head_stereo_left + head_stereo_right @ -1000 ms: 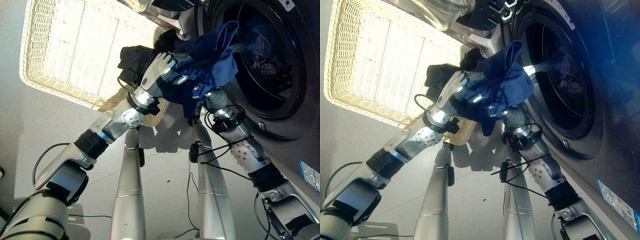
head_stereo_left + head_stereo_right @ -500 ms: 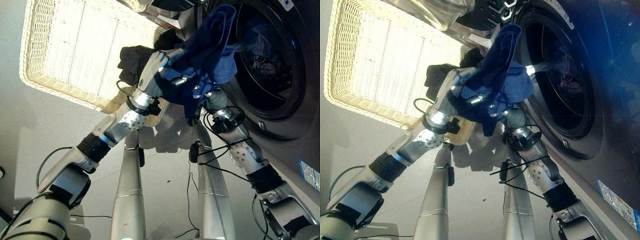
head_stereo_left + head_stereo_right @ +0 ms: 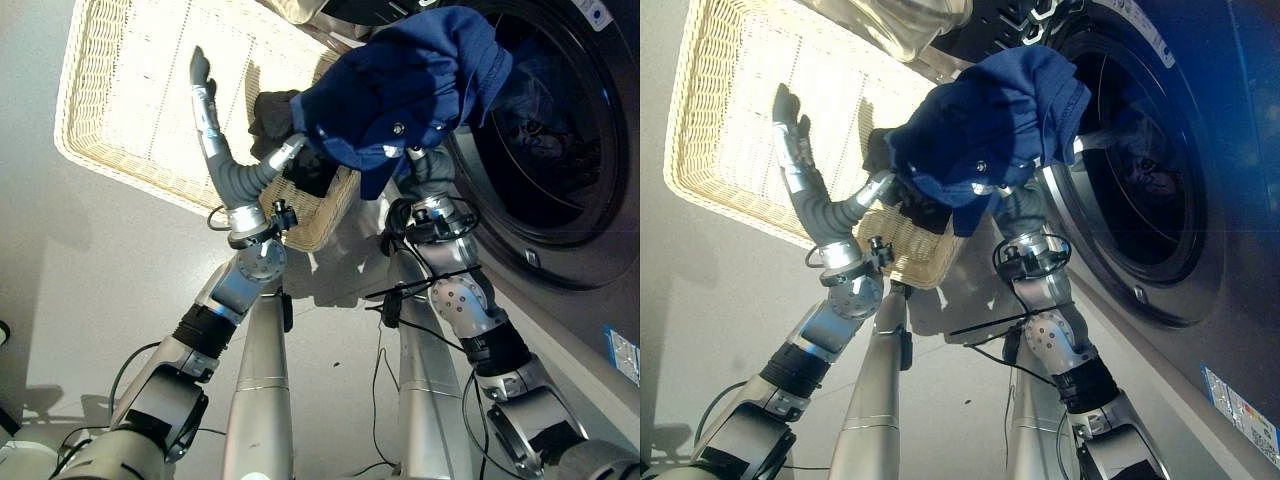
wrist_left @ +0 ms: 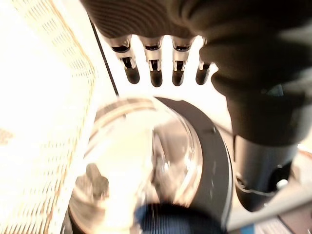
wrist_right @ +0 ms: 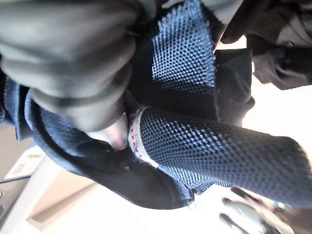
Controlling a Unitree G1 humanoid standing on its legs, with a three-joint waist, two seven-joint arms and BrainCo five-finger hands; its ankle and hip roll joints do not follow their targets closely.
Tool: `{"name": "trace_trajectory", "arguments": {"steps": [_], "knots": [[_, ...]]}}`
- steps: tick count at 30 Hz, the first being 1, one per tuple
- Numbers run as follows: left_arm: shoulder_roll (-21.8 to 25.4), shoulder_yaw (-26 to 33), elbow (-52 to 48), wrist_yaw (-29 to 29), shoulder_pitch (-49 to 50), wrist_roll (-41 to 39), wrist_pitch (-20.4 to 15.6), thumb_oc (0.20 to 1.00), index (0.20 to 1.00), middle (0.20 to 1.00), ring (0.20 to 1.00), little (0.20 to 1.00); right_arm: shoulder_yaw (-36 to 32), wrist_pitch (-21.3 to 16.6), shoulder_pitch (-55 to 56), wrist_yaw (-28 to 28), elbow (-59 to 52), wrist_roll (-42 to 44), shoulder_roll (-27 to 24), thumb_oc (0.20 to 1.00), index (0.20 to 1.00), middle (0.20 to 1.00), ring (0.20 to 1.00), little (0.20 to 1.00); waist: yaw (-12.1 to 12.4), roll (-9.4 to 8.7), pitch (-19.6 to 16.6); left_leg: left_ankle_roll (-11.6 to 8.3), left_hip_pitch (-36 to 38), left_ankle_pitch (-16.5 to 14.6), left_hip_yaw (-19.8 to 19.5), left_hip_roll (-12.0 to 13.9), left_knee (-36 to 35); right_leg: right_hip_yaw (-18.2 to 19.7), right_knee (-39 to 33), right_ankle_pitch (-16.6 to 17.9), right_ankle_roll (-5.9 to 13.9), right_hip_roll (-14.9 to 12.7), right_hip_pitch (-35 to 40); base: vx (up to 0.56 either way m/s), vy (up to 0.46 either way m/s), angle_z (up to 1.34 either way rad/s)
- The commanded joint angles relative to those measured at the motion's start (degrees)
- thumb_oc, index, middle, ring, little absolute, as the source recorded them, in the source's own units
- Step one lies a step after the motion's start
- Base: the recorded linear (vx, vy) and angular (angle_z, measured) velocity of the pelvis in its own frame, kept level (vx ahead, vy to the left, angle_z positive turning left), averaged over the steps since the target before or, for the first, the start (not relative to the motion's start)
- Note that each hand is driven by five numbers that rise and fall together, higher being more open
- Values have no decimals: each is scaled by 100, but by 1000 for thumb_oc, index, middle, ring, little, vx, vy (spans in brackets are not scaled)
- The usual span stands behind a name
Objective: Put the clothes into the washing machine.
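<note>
Washing machine (image 3: 560,130) at right, round door opening facing robot, some clothes already inside drum. Wicker basket (image 3: 110,130) on floor at left, dark garment (image 3: 275,110) at its near corner. Navy blue shirt (image 3: 400,85) bunched at drum mouth, carried on right hand (image 5: 73,73); its fingers buried in cloth, grip cannot tell. Left hand (image 3: 203,85) over basket, fingers straight, holding nothing, likely placed for next garment.
</note>
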Motion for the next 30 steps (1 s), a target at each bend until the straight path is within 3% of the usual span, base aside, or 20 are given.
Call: {"name": "trace_trajectory", "arguments": {"steps": [1,6,11,17,18,20,22,25,26,27,28,29,30], "knots": [[-54,257,-145,34,34,-480,-508,1000,1000,1000,1000,1000,-272,-447,20,-223,-496,-146,64,200,200,200,200,200,54,144,-140,455,43,363,-178,-164,-265,-151,276,52,567,-159,125,8,45,2],[-62,433,483,-24,-28,-1072,-573,1000,1000,1000,1000,1000,-617,-727,-181,-585,280,241,-145,200,200,200,200,200,54,183,-140,392,107,379,-130,-101,-278,-133,290,19,574,-170,197,3,21,0],[109,429,1071,5,-181,-1374,-493,1000,1000,1000,1000,1000,-784,-765,-346,-765,1122,688,-467,200,200,200,200,200,31,204,-140,340,117,392,-80,-49,-275,-123,295,10,576,-156,210,3,27,-1],[333,279,2162,-70,-556,-1784,-588,1000,1000,1000,1000,1000,-816,-493,-746,-524,3128,2137,-1043,200,200,200,200,200,19,235,-140,268,135,404,-24,18,-277,-106,293,-8,540,-133,215,-2,45,-6],[443,161,2530,-94,-729,-1821,-543,1000,1000,1000,1000,1000,-770,-567,-1010,-652,4003,2481,-1318,200,200,200,200,200,34,245,-140,255,119,394,-14,39,-265,-106,297,-12,520,-124,198,2,26,-3],[517,92,2679,-150,-818,-1952,-439,1000,1000,1000,1000,1000,-762,-721,-1179,-891,4348,2612,-1512,200,200,200,200,200,39,256,-140,250,112,381,-11,53,-242,-103,309,-8,513,-122,189,5,2,-2],[746,10,3084,-410,-908,-2209,-347,1000,1000,1000,1000,1000,-959,-1222,-1719,-1325,5248,2928,-2138,200,200,200,200,200,60,271,-140,240,93,321,-15,93,-166,-106,340,-15,521,-113,187,14,-18,-6],[971,-69,3300,-576,-913,-2348,-293,1000,1000,1000,1000,1000,-1126,-1866,-2110,-1752,5777,2968,-2628,200,200,200,200,200,84,244,-140,236,80,298,-60,115,-187,-140,284,12,533,-75,215,-2,-68,-10],[1103,-123,3317,-602,-832,-2366,-203,1000,1000,1000,1000,1000,-1189,-2562,-2330,-2358,5623,2700,-2925,200,200,200,200,200,76,205,-140,245,70,274,-88,132,-199,-162,239,32,538,-37,231,-6,-77,0],[1196,-135,3289,-581,-766,-2318,-124,1000,1000,1000,1000,1000,-1231,-2976,-2383,-2759,5383,2467,-3072,200,200,200,200,200,58,165,-140,247,64,261,-98,143,-193,-169,228,37,542,-17,237,-6,-69,3],[1209,-135,3281,-578,-755,-2316,-116,1000,1000,1000,1000,1000,-1239,-3037,-2383,-2876,5327,2363,-3082,200,200,200,200,200,55,158,-140,247,62,259,-99,145,-190,-170,227,38,542,-13,237,-9,-39,4],[1407,-111,3278,-667,-733,-2360,23,1000,1000,1000,1000,1000,-1281,-3323,-2512,-3524,5045,1864,-3405,200,200,200,200,200,12,64,-140,237,82,244,-104,167,-202,-182,162,59,553,17,271,0,0,0],[1503,-95,3315,-721,-736,-2407,60,1000,1000,1000,1000,1000,-1344,-3442,-2546,-3830,4904,1629,-3562,200,200,200,200,200,-20,19,-140,238,88,231,-111,183,-202,-174,145,57,558,34,287,0,0,0]]}}
